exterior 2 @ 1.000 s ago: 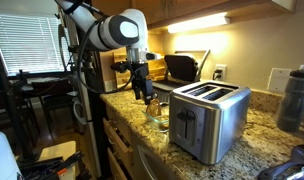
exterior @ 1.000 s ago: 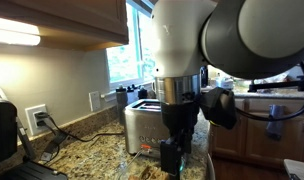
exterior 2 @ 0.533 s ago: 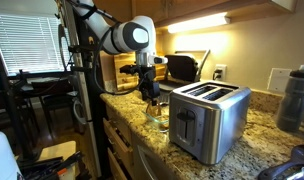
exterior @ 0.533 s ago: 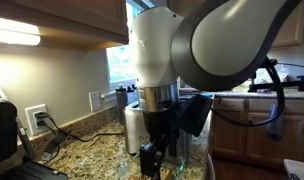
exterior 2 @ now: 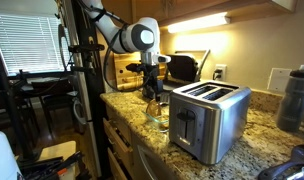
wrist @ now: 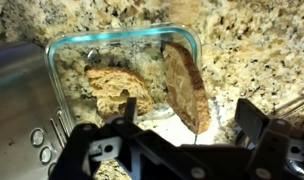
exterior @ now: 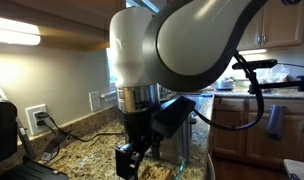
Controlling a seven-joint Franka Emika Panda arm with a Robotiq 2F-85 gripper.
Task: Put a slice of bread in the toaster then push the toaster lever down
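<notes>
Gripper (wrist: pixel 187 118) is spread wide with nothing in it, pointing straight down over a glass dish (wrist: pixel 122 38); same pose in both exterior views (exterior: pixel 127 160) (exterior 2: pixel 152 92). It is several centimeters above the dish.

There are two slices in the dish. The flat bread slice (wrist: pixel 112 88) lies on the bottom, toward the toaster side. The upright bread slice (wrist: pixel 187 80) stands on edge and leans toward the opposite wall. In the wrist view it lines up with the gap between the fingers (wrist: pixel 257 125), and neither finger is on it.

The dish sits on the granite countertop (wrist: pixel 252 40) near its front edge (exterior 2: pixel 157 118). The toaster (exterior 2: pixel 207 115) is just beside the dish, with its button end facing it (wrist: pixel 17 100), also near the front edge.

A black appliance (exterior 2: pixel 182 68) is further off at the back edge by the wall, well apart from the toaster. The wall outlet (exterior: pixel 37 118) has a cable plugged in.
</notes>
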